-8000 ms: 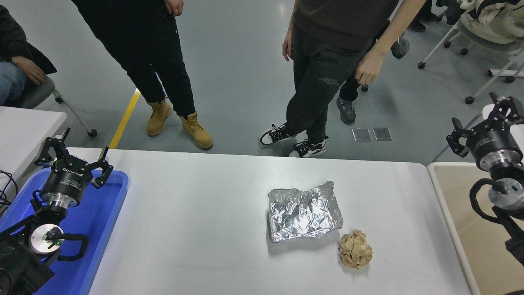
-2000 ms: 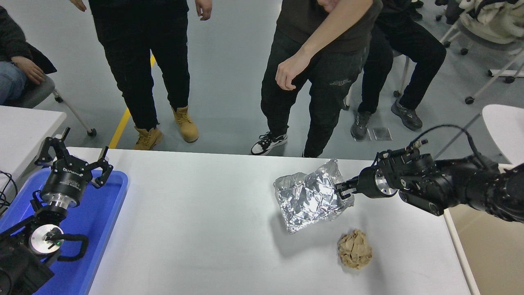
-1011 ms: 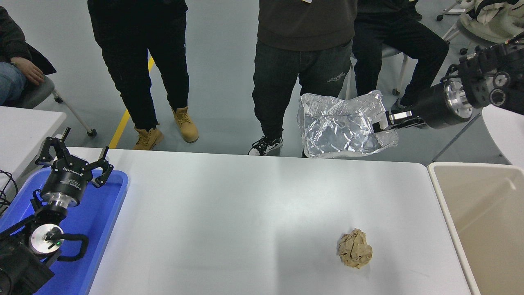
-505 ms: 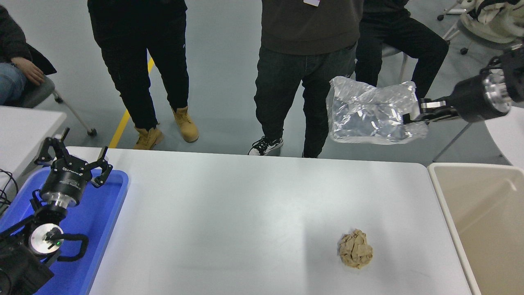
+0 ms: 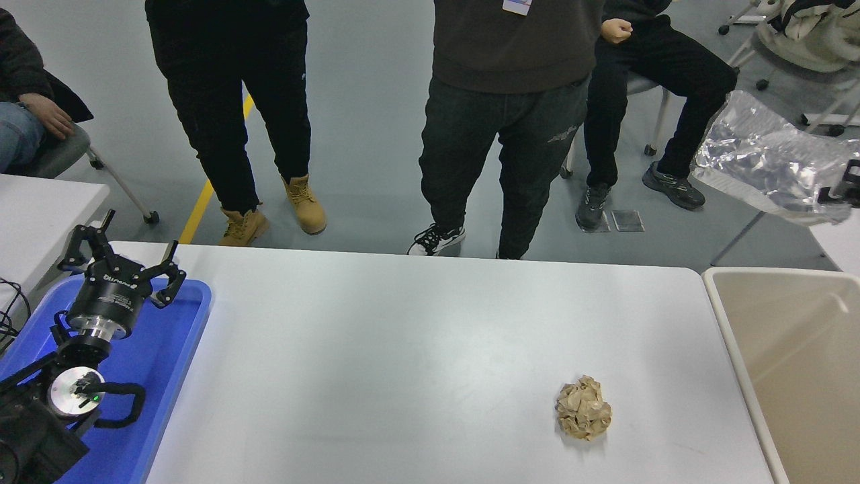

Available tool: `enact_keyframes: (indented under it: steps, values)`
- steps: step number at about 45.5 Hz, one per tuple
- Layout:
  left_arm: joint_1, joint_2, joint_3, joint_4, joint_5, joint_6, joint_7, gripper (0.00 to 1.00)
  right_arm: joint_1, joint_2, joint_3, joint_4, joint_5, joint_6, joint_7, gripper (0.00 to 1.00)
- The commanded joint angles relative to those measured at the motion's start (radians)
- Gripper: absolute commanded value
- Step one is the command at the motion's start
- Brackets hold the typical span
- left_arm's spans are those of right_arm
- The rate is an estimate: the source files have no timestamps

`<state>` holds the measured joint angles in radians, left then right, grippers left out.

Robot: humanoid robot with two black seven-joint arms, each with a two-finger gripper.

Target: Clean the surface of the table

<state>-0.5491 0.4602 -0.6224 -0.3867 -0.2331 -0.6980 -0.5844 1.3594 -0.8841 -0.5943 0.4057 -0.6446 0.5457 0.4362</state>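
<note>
Table surface (image 5: 376, 349) with crumpled paper ball (image 5: 583, 417), beside beige bin (image 5: 729, 336).

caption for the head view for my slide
Right gripper carries crumpled foil off toward the beige bin; a paper ball remains on the table.

You see a smooth, matt white table surface (image 5: 376, 349), crumpled brown paper (image 5: 583, 408) near its right edge, and shiny crinkled foil (image 5: 766, 161).
</note>
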Motion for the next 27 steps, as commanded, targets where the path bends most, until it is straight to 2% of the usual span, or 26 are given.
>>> enact_keyframes:
  steps: [1,13,27]
  values:
    - [0.0,0.0,0.0,0.0,0.0,0.0,0.0,1.0,-0.173,0.002,0.017,-0.205,0.131,-0.003,-0.01,0.0]
    - [0.0,0.0,0.0,0.0,0.0,0.0,0.0,1.0,-0.355,0.04,0.111,-0.36,0.207,-0.016,-0.073,0.0]
    - [0.0,0.0,0.0,0.0,0.0,0.0,0.0,1.0,-0.511,0.128,0.195,-0.39,0.211,-0.147,-0.22,0.0]
